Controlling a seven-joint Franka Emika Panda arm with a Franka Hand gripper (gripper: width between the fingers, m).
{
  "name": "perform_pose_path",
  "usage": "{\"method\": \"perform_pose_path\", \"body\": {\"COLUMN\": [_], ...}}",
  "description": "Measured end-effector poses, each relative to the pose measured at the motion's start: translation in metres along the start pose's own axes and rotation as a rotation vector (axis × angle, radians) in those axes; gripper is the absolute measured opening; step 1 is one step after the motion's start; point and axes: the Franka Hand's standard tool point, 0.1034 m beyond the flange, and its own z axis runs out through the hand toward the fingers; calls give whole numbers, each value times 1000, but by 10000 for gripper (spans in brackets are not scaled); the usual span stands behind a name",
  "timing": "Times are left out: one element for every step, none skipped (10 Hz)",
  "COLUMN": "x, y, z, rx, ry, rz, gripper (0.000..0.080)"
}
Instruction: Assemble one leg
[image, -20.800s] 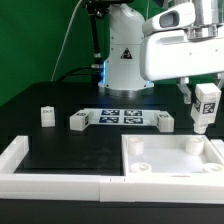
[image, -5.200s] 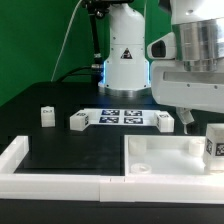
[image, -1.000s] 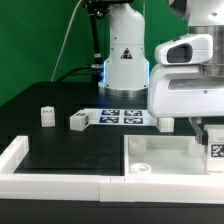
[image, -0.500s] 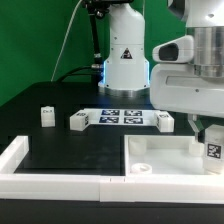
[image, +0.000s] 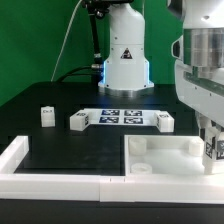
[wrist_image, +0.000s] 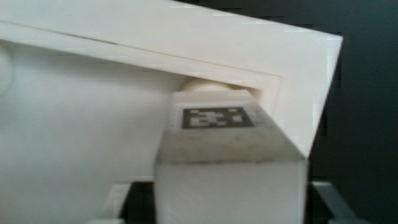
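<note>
The gripper (image: 211, 146) hangs at about four o'clock in the exterior view, low over the near right corner of the tabletop (image: 160, 160), a large white square tray of smooth matte plastic with a raised rim and round bosses inside; between its fingers it clasps the leg (image: 213, 148), a small stubby white block wearing a black-and-white square tag, only partly visible at the frame's edge.

In the wrist view the leg (wrist_image: 222, 150) fills the middle as a blunt, flat-faced prism, its tag crisp on the upper face, its tip pushed into the tabletop's inner corner (wrist_image: 107, 100) where two rim walls meet at a sharp angle; whether it is fully seated cannot be told; the dark fingers (wrist_image: 118, 200) flank it on both sides, pressed against it.

On the black, faintly glossy table (image: 70, 150) lie three more white block pegs: one (image: 45, 116) at nine o'clock, one (image: 80, 121) nearer centre, one (image: 165, 121) toward three o'clock; the last two sit just beside either end of the marker board (image: 122, 117), thin, flat and tagged; a long white L-shaped rail (image: 40, 172) frames the near edge.
</note>
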Motion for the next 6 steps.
{"method": "perform_pose_path", "body": {"x": [0,0,0,-2,-3,-3], "y": [0,0,0,0,0,0], "z": [0,0,0,0,0,0], "rx": [0,-1,0,0,0,1], "ry": [-1,-2,-2,-2,0,1], "rz": [74,59,0,-21,-117,-304], "gripper": [292,292,505,505,619,640]}}
